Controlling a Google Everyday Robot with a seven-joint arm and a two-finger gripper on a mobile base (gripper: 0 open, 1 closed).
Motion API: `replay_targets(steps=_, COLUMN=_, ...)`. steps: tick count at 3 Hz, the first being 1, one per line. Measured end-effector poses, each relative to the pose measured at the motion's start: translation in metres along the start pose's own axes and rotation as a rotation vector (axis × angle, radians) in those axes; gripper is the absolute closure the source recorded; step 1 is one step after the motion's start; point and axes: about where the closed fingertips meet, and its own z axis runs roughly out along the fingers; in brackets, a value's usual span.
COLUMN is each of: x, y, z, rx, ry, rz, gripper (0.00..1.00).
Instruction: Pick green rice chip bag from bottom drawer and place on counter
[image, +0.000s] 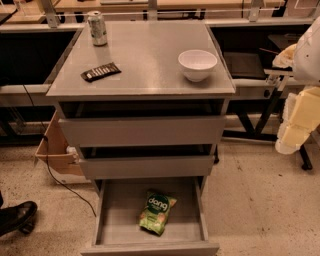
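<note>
The jaws are wide open here. The gripper (299, 122) hangs at the right edge of the view, beside the cabinet and well apart from the green rice chip bag (157, 212).

That bag lies face up on the floor of the open bottom drawer (115, 212), a little right of the middle and slightly askew, touching no wall. Expect it to be light, soft and crinkly, and slick on the smooth metal, so it may skate if you nudge it. I would take it across a puffed edge or the top seam and squeeze gently, because the chips inside will likely crush.

The two drawers above overhang the back of the opening, so come in from the front. On the bench (145, 55), a white bowl (197, 64), a can (97, 28) and a dark wrapper (100, 72) sit apart from one another, with bare top between them.
</note>
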Motion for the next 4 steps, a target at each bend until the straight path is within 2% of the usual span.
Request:
replay_targets(steps=1, x=0.000, y=0.000, z=0.000, rx=0.000, ry=0.000, rz=0.000, gripper=0.00)
replay_targets(steps=2, x=0.000, y=0.003, z=0.018, rx=0.020, ry=-0.015, rz=0.010, gripper=0.00)
replay_targets(steps=3, x=0.003, y=0.014, z=0.068, rx=0.018, ry=-0.032, rz=0.031, gripper=0.00)
replay_targets(steps=4, x=0.000, y=0.035, z=0.157, rx=-0.047, ry=-0.062, rz=0.054, gripper=0.00)
